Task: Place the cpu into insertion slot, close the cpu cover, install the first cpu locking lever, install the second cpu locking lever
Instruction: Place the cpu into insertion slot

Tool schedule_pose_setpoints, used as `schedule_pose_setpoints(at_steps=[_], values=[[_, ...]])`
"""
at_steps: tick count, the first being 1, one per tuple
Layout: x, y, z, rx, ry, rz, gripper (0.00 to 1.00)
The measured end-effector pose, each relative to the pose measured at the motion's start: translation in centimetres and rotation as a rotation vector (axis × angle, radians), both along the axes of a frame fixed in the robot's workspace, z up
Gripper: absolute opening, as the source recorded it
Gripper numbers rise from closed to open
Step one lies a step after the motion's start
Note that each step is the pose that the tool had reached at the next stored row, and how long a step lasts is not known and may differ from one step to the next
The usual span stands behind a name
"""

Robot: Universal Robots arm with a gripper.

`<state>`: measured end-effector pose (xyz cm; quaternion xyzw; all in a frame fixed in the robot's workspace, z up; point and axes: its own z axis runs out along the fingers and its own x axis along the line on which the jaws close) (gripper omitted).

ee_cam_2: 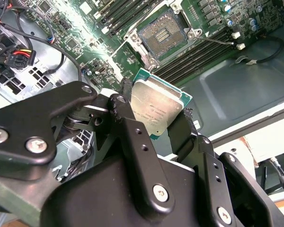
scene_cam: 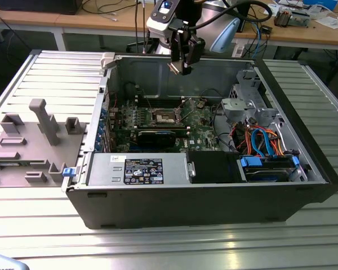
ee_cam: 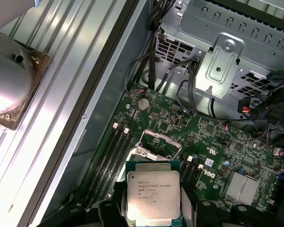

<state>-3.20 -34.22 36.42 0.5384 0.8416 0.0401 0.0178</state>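
Clamping the cpu [ee_cam_2: 156,108] by its edges in the gripper [scene_cam: 182,66]. Hovering well above the uncovered insertion slot [ee_cam_2: 163,34] on the green motherboard [ee_cam: 217,137].

Open-top case [scene_cam: 186,205], clear air from hand [scene_cam: 184,67] w/ chip [ee_cam: 153,196] down to socket [ee_cam: 157,144], memory slots [ee_cam: 114,151] tight on both sides, drive cage [ee_cam: 227,56] & cables [scene_cam: 259,138] crowd exterior view's right, back wall [scene_cam: 152,76] just beyond board.
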Motion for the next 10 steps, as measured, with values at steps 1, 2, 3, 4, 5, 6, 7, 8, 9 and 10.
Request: schedule_pose_setpoints(at_steps=[1,2,3,4,5,6,7,8,9,10], values=[[0.0,0.0,0.0,0.0,0.0,-0.002,0.55],[0.0,0.0,0.0,0.0,-0.0001,-0.003,0.55],[0.0,0.0,0.0,0.0,0.0,-0.004,0.55],[0.0,0.0,0.0,0.0,0.0,-0.006,0.55],[0.0,0.0,0.0,0.0,0.0,-0.006,0.55],[-0.01,0.0,0.0,0.0,-0.0001,-0.008,0.55],[-0.01,0.0,0.0,0.0,0.0,-0.009,0.55],[-0.01,0.0,0.0,0.0,0.0,-0.009,0.55],[-0.01,0.0,0.0,0.0,-0.0001,-0.009,0.55],[-0.01,0.0,0.0,0.0,0.0,-0.009,0.55]])
